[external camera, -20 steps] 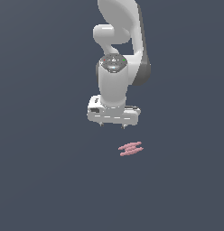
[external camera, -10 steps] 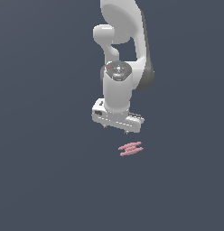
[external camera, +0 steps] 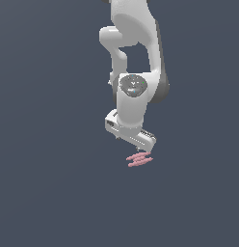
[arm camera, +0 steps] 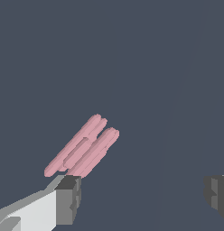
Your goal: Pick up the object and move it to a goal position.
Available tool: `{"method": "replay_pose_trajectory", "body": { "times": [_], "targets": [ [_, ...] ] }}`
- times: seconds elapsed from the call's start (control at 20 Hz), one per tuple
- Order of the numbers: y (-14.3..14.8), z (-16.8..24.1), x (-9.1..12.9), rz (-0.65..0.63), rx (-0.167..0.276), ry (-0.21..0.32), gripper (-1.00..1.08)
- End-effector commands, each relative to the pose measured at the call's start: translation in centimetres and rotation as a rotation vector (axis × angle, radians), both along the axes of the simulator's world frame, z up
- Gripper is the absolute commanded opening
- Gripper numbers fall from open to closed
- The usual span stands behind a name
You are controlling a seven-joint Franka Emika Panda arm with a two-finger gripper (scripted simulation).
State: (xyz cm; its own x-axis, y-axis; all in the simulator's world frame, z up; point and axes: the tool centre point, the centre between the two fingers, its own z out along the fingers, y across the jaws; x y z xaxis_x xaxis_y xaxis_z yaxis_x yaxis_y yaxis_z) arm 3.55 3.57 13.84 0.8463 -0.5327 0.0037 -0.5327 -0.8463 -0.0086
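Object point(arm camera: 82, 148): pink, flat, three thin rounded bars, lying on the dark worktop just under the gripper point(external camera: 136, 140). Jaws spread wide, empty. Probably light and stiff; grip across the narrow width, mid-length.

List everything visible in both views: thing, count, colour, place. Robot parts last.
Pink object: 1, pink, thin parallel rounded bars lying flat on the ground, just under the gripper in the exterior view; in the wrist view next to one fingertip, off-centre from the gap.
Ground: 1, plain dark grey-blue, fills both views.
Arm: 1, white with dark joints, reaching down from the top of the exterior view.
Gripper: 1, white body, dark grey fingertips, jaws wide apart, nothing between them.
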Motion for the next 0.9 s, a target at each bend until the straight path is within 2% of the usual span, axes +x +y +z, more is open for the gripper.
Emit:
{"method": "replay_pose_trajectory", "body": {
  "times": [0.0,0.85],
  "targets": [
    [0.5,-0.5,0.3,-0.064,0.001,0.001,1.00],
    [3.8,-3.8,1.9,-0.483,0.002,0.009,1.00]
  ]
}}
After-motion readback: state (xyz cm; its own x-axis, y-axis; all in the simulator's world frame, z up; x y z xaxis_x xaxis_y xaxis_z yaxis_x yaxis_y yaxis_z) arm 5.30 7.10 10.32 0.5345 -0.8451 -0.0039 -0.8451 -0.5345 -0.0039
